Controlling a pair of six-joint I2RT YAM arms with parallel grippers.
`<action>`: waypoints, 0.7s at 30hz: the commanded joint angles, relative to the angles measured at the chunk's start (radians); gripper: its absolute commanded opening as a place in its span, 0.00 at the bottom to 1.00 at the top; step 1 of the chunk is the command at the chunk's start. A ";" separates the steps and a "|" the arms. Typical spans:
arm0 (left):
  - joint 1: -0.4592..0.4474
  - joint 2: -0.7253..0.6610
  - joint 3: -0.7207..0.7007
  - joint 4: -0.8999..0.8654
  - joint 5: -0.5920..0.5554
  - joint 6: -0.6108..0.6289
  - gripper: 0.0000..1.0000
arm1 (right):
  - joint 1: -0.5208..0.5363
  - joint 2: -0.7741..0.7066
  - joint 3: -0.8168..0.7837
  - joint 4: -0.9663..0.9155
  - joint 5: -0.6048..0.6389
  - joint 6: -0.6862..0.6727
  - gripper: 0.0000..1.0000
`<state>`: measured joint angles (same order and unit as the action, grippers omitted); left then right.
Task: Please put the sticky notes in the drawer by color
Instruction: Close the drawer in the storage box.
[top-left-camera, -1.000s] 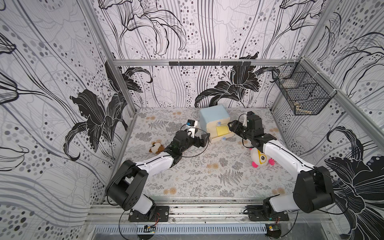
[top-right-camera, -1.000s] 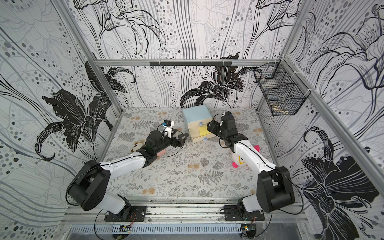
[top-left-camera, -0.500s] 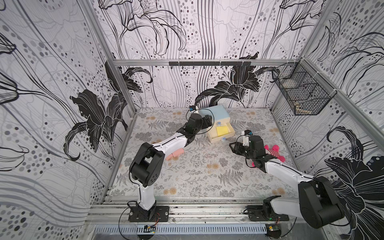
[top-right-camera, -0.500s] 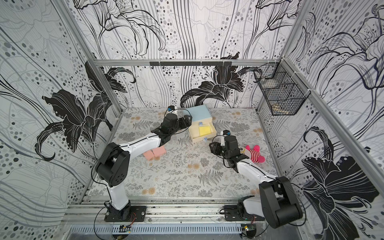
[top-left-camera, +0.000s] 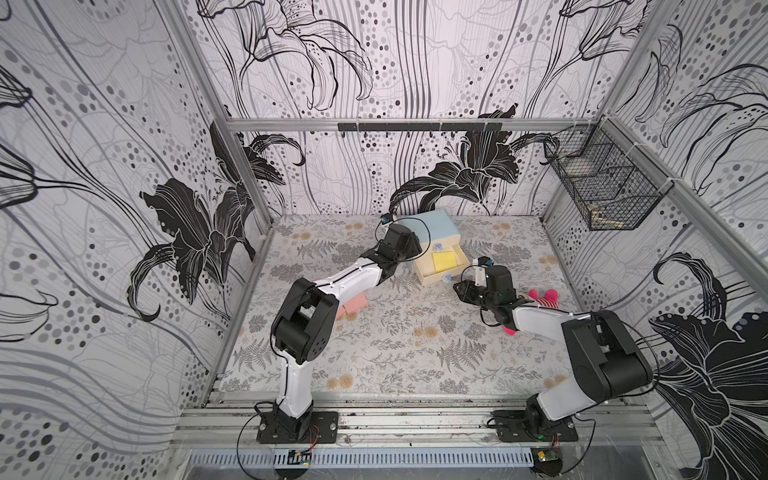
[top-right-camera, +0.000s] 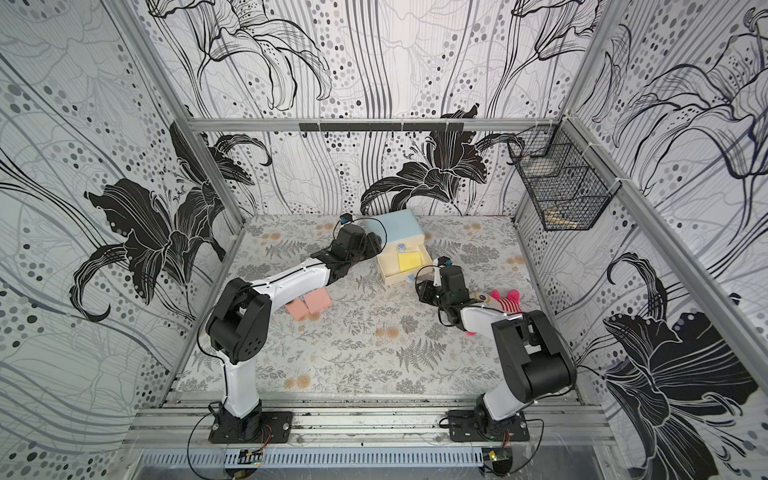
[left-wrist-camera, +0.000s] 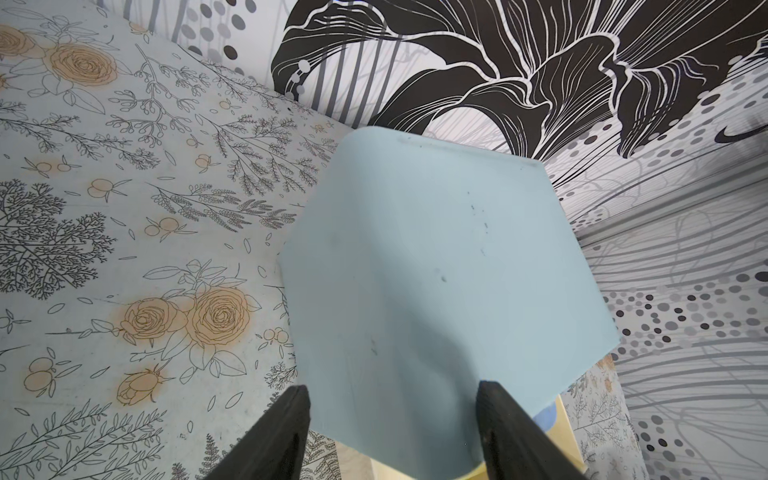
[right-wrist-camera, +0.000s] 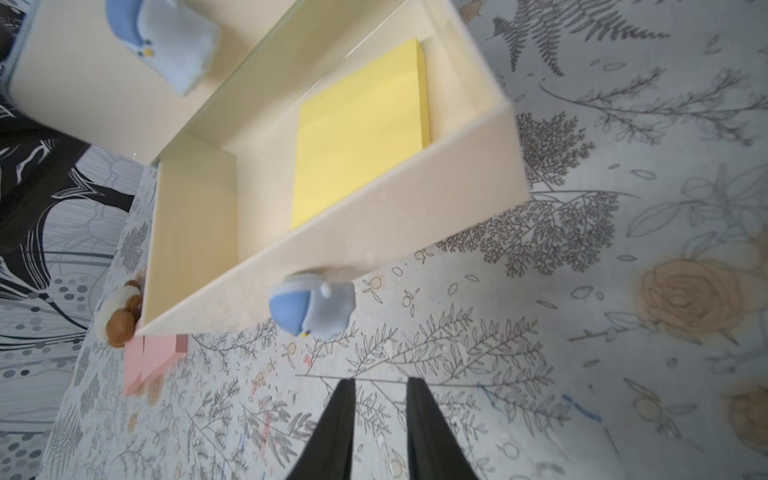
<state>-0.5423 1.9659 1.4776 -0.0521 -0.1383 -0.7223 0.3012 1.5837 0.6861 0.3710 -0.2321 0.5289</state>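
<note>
Drawer (top-left-camera: 432, 226): centre of a top view, one tray (right-wrist-camera: 374, 232) out, yellow sticky note (right-wrist-camera: 357, 137) inside.
Pink sticky notes (top-right-camera: 319, 301): worktop (top-right-camera: 374, 353), partly under left arm (top-right-camera: 291, 278).
Left gripper (left-wrist-camera: 391, 386): astride drawer's shell; we cannot tell if clamped.
Right gripper (right-wrist-camera: 381, 380): narrow, empty, near knob (right-wrist-camera: 309, 303).
Plush toy (top-left-camera: 547, 296): behind right arm (top-left-camera: 540, 320).

Top views: stereo pair, mounted high above the front rail (top-left-camera: 415, 417), tilted down toward the back wall (top-left-camera: 374, 178); both cover the whole tabletop (top-left-camera: 395, 345).
Left wrist view: very near, facing the blue shell of the drawer (left-wrist-camera: 436, 270).
Right wrist view: near, looking into its pulled-out tray.
Shared by all four: the drawer.
</note>
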 joint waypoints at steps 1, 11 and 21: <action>0.005 0.012 0.006 -0.026 0.005 0.012 0.66 | -0.002 0.045 0.059 0.039 0.022 -0.024 0.25; 0.006 0.046 0.012 -0.024 0.022 0.012 0.61 | -0.002 0.160 0.142 0.124 0.031 -0.011 0.19; 0.018 0.060 0.013 -0.026 0.032 0.015 0.59 | -0.002 0.227 0.205 0.197 0.033 -0.007 0.17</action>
<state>-0.5354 1.9812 1.4887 -0.0307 -0.1093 -0.7219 0.3012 1.7893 0.8352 0.4671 -0.2096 0.5224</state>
